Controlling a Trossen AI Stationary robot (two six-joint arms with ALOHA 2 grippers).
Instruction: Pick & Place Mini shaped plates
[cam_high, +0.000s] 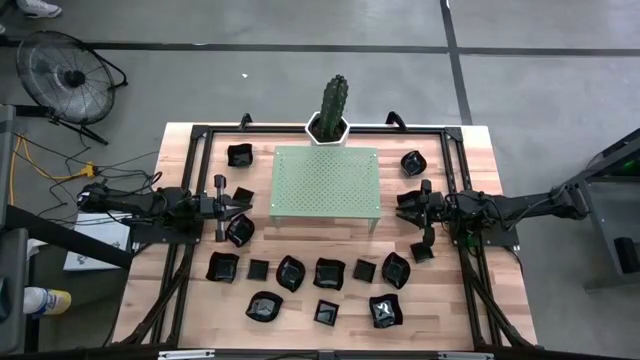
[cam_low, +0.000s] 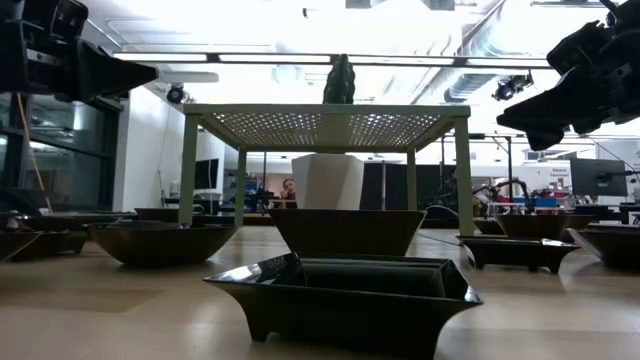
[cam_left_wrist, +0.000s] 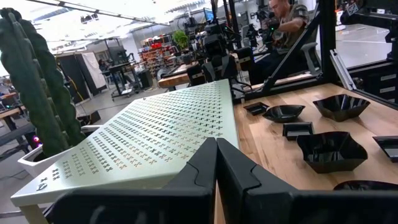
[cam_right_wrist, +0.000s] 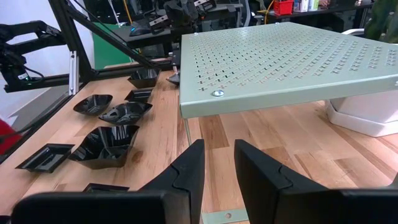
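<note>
We note the left gripper (cam_high: 243, 203) fingers pressed shut and empty left of the green perforated stand (cam_high: 327, 179), the right gripper (cam_high: 402, 205) fingers slightly parted, empty, black mini plates (cam_high: 329, 272) strewn on the counter (cam_high: 190, 150).

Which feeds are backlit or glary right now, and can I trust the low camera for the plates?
Low view: bright ceiling lights wash out the room behind, so the plates read as dark silhouettes; rim outlines only. High view: even light, soft shadows under the green stand. Left wrist view: overhead lights glare at top, cactus dark. Right wrist view: evenly lit, highlights on the glossy plates.
</note>
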